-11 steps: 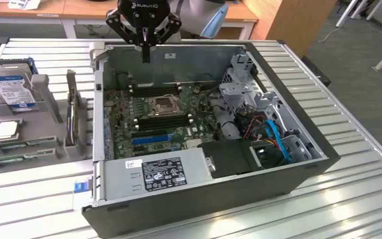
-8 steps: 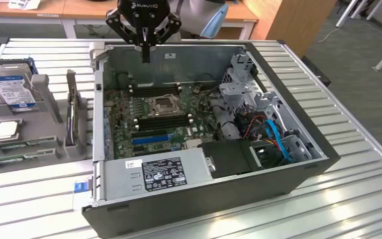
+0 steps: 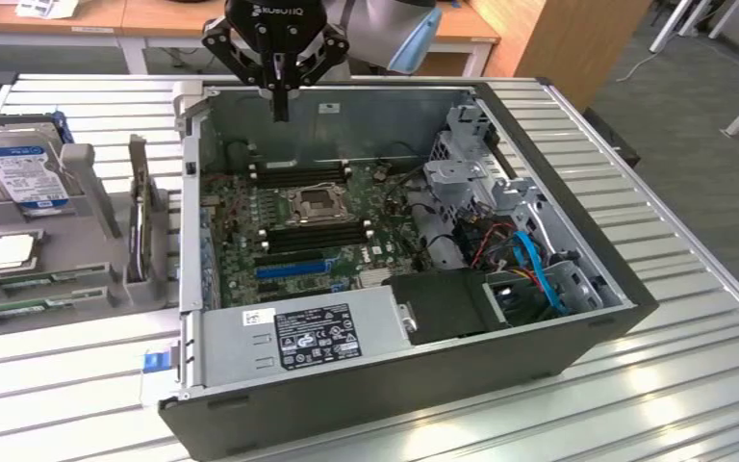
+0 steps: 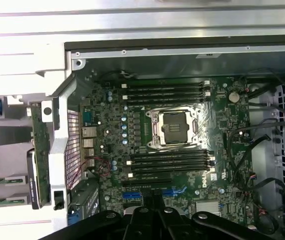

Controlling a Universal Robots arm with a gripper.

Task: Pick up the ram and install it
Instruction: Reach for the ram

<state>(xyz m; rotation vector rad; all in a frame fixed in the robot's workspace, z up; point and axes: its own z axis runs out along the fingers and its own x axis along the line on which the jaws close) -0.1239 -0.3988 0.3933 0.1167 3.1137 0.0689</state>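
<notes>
Task status: at the start, as judged from the layout. Neither the pick-up nor the installation is done.

Claw [image 3: 280, 109]: clenched, fingers pressed together, grasping nothing. It hangs over the rear wall of the open computer case [image 3: 600, 318].

Ram [image 3: 36, 281]: lies flat in the grey holder [image 3: 88, 207] outside the case. It is well apart from the claw, lower than it and toward the exterior view's left. A second, similar green stick [image 3: 16, 310] lies just beside it, farther from the claw. A hard drive [image 3: 23, 168] stands in the same holder, nearer the claw.

Memory slots [image 3: 299, 173]: directly below and just forward of the claw, on the motherboard [image 3: 344, 255]. Both black banks appear empty, and no green stick is seated in them.
</notes>
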